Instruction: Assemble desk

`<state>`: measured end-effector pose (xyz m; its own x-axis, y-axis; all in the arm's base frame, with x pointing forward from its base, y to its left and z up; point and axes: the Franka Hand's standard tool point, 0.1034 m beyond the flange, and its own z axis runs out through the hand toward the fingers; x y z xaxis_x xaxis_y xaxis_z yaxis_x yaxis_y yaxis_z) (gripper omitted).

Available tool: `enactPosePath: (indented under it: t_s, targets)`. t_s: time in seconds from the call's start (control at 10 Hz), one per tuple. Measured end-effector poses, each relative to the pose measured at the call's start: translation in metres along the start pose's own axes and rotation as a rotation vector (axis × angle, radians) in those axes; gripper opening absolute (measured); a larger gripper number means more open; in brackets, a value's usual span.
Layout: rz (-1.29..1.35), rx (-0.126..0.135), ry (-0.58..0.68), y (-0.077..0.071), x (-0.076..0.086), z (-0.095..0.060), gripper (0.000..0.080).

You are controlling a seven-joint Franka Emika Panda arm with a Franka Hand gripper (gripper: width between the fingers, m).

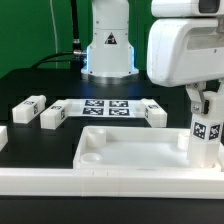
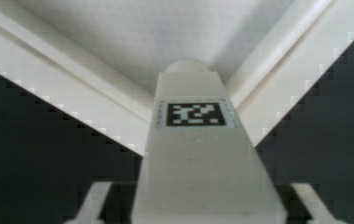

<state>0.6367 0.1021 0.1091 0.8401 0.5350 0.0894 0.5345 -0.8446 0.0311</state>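
Tool (image 1: 203,105) is at the exterior view's right side of the tabletop (image 1: 30,85), over the right end of the top (image 1: 130,152). Upright leg (image 1: 207,135) sits between the jaws, tag facing the camera. In the wrist view the fingers (image 2: 99,200) flank the upright leg (image 2: 195,150), one per side, with thin dark slits beside it. They pinch it. Behind the leg, two rims of the top (image 2: 67,75) meet at a corner.

The top lies flat near the tabletop's front edge, just behind the front rail (image 1: 100,185). Leg 2 (image 1: 30,105) and leg 3 (image 1: 52,117) lie flat just left of the marker board (image 1: 105,107). Leg 4 (image 1: 153,110) lies at its right end. Arm base (image 1: 108,45) is at the back edge.
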Motion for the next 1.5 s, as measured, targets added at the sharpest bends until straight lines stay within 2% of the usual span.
enactPosePath:
  t_s: [0.3,0.7,1.0,1.3,1.5]
  targets:
    - [0.179,0.004,0.001,-0.0002,0.0,0.0,0.0289]
    - [0.575,0.04,0.01,0.001,-0.0012,0.001,0.029]
    - [0.871,0.046,0.006,0.0026,-0.0018,0.001,0.029]
    - [1.197,0.04,-0.003,0.0015,-0.0019,0.0011,0.029]
    - [1.325,0.051,-0.007,0.0033,-0.0025,0.001,0.029]
